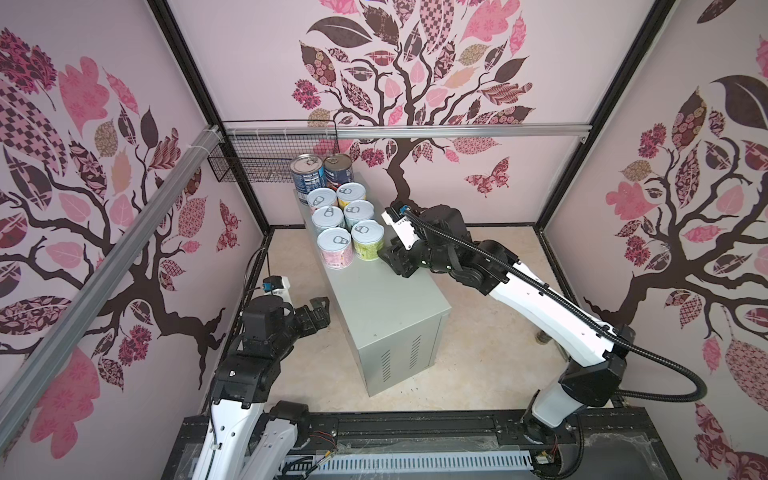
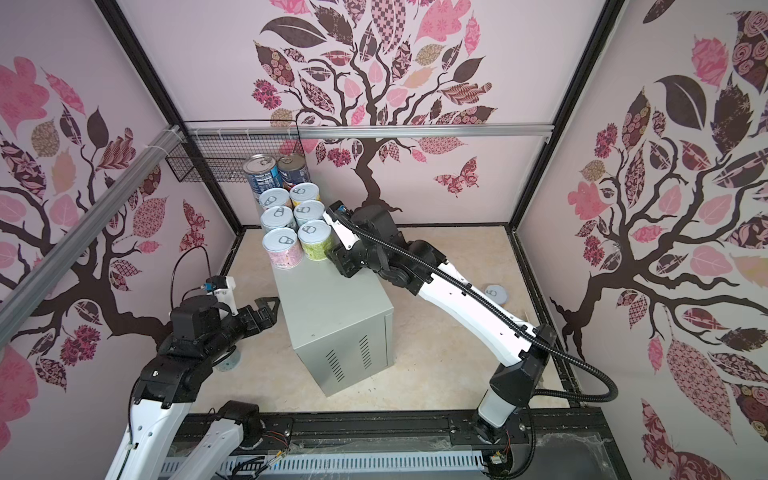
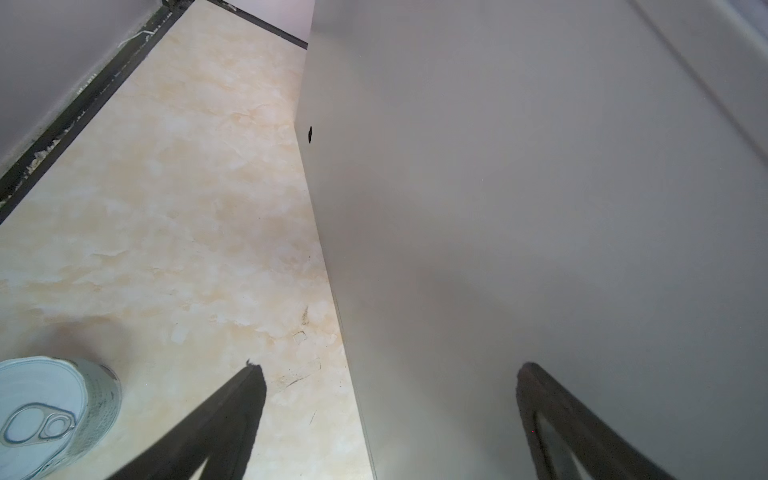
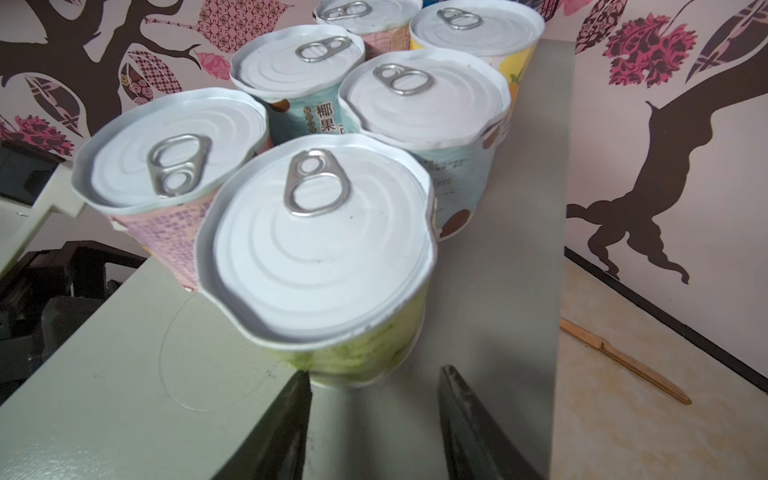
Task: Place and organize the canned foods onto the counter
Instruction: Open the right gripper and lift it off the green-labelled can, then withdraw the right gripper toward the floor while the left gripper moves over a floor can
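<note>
**Left of the table (image 1: pixel 386 299).** The left fingers (image 1: pixel 320 306) hang beside its long left wall, spread wide with nothing between them. The left wrist view shows only their two dark tips (image 3: pixel 235 415), cut off by the frame edge, one against the floor and one against that plain grey wall. The left floor tin (image 3: pixel 54 411) stands on the floor (image 3: pixel 174 216) left of the table. It is cropped in the wrist view and mostly hidden under the left arm in a top view (image 2: pixel 227 360), and its label is too blurred to read. A black wire basket (image 1: pixel 249 164) is mounted beyond the table's far left corner.

**On the table.** Eight tins crowd the far end in two columns. The blue tall tin (image 1: pixel 306 174) and the dark tall tin (image 1: pixel 338 169) stand at the back, their lower halves hidden by six short white-lidded tins. Nearest are the pink tin (image 1: pixel 336 249), at the left long edge, and the green tin (image 1: pixel 367 246), close against it. The near half of the table top is bare.

**Right of the tins.** The right fingers (image 4: pixel 293 424) sit low over the table top near its right long edge, apart by a narrow gap and holding nothing. One tip lies just beside the green tin's base (image 4: pixel 357 365); contact cannot be told.

**Right of the table.** The right floor tin (image 2: pixel 495 293) is half hidden behind the right arm. A thin wooden stick (image 4: pixel 623 360) lies on the floor near the wall.
</note>
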